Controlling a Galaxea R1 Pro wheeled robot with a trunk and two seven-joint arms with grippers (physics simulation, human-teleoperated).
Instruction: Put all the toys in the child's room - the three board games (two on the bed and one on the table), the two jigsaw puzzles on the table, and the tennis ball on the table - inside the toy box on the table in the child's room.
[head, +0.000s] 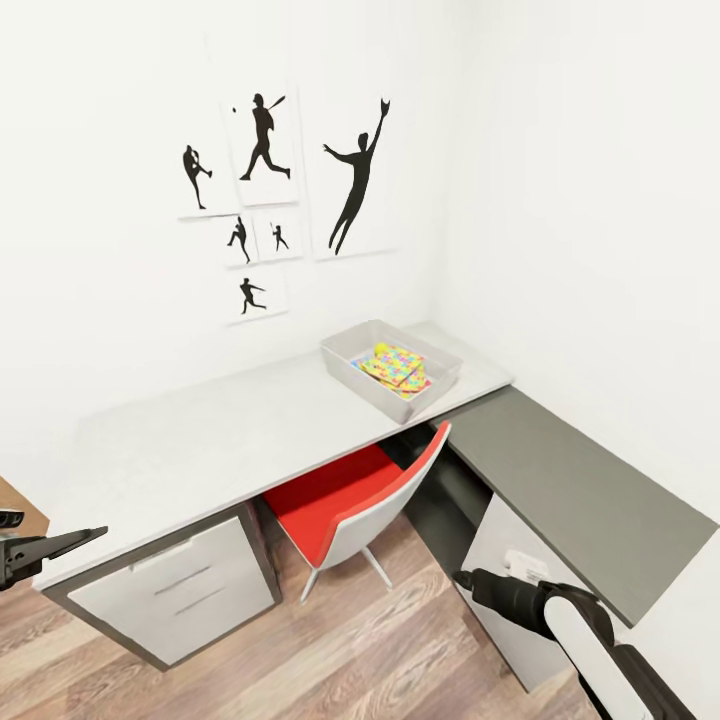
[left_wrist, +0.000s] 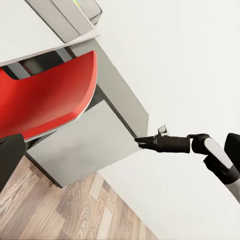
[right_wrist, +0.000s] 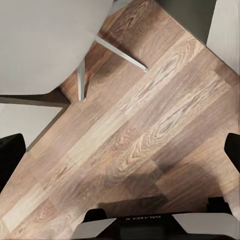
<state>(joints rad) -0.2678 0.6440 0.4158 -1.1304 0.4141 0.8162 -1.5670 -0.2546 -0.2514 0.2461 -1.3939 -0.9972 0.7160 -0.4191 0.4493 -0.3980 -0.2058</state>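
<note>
The pale grey toy box (head: 345, 366) stands on the far right end of the table (head: 200, 440), near the room's corner. Inside it lie multicoloured jigsaw puzzles (head: 395, 368), one partly over the other. The tennis ball is in the box by the puzzles; the board games and the bed are out of view. My left gripper (head: 90, 536) hovers low at the table's near left corner, open and holding nothing. My right gripper (head: 462, 578) hangs below table height in front of the light grey door panel (left_wrist: 85, 145), open and empty, far from the box.
A red and white chair (head: 345, 500) is tucked under the table between a drawer unit (head: 170, 590) and the lower dark grey cabinet top (head: 570, 480). Black sports silhouettes (head: 262, 140) hang on the white wall. Wood-plank floor (right_wrist: 150, 125) lies beneath my right gripper.
</note>
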